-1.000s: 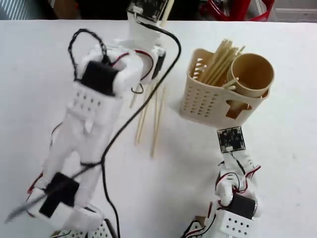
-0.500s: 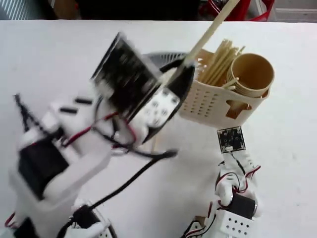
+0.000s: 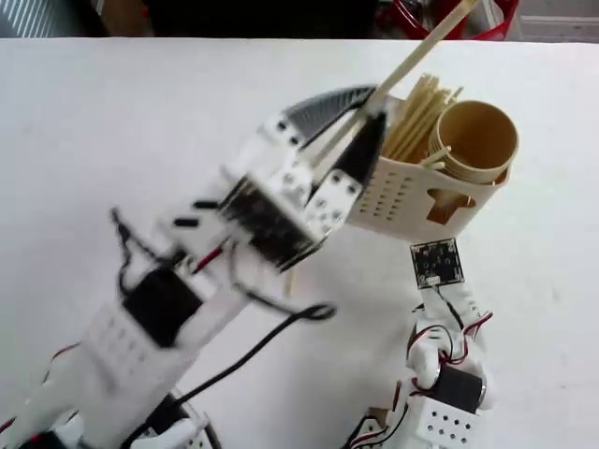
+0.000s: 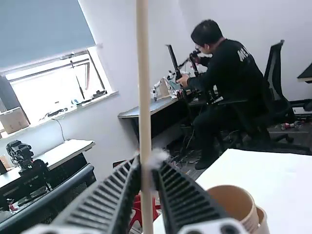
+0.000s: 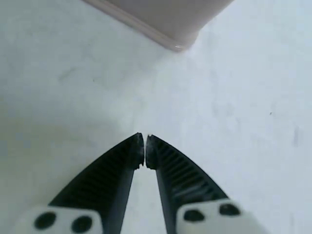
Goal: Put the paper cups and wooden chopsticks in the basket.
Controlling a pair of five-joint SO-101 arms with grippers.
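Basket stands on the white surface, one only, pale and perforated. Inside it sit stacked paper cups; at least two rims show, and the exact count cannot be told. Beside the cups, in the basket's far-left part, leans a bundle of wooden chopsticks, too tightly packed to count.

One single chopstick is pinched in the left claw, which is raised at the basket's left rim; the stick slants up and away over the basket. In the left wrist view the same chopstick stands between the ribbed fingers of the left claw, which press on it from both sides, with the cups just beyond.

A short piece of one more chopstick shows on the surface from under the left arm, to the near left of the basket.

The right claw is pressed together on nothing, its tips touching, low over the surface just short of the basket's near corner.
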